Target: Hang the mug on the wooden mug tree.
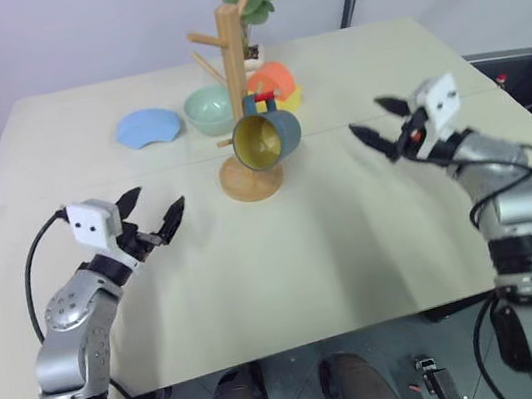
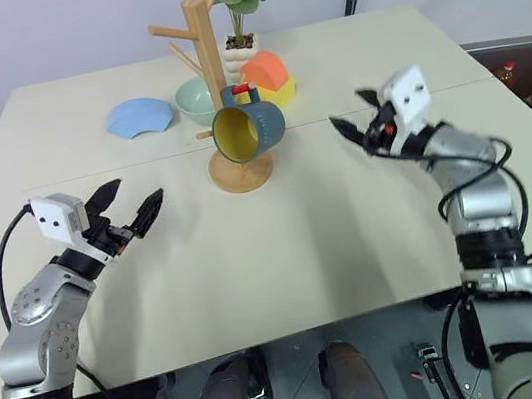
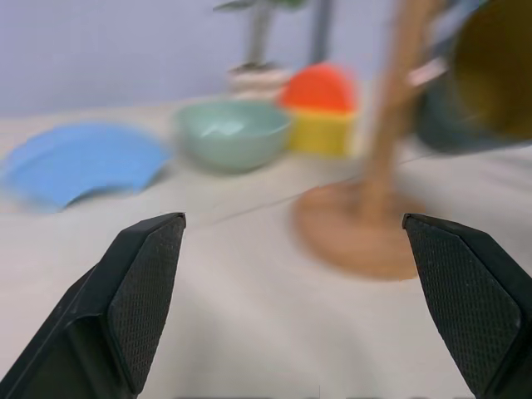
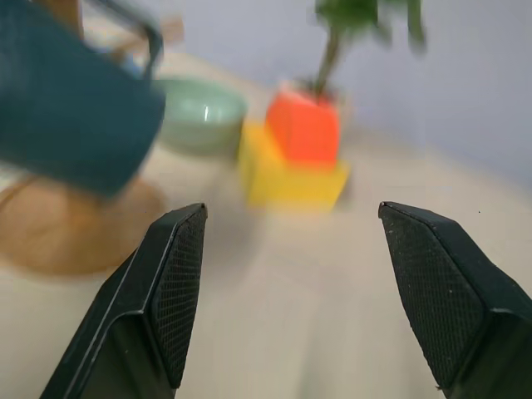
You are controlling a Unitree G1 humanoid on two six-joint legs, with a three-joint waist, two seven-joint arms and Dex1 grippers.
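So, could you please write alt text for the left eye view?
A teal mug hangs by its handle on a wooden mug tree at the middle of a pale table. Both grippers, left and right, hover open and empty on either side.

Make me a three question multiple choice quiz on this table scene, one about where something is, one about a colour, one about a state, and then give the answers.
1. Where is the mug?
A. hanging on the wooden mug tree
B. flat on the table
C. in the right gripper

2. What colour is the mug's inside?
A. white
B. yellowish-olive
C. red

3. How do the two grippers stand?
A. both shut on the mug
B. left shut, right open
C. both open and empty

Answers: 1 A, its handle is hooked over a peg, clear of the table. 2 B, its mouth faces the head camera. 3 C, the left gripper and right gripper show spread fingers with nothing between.
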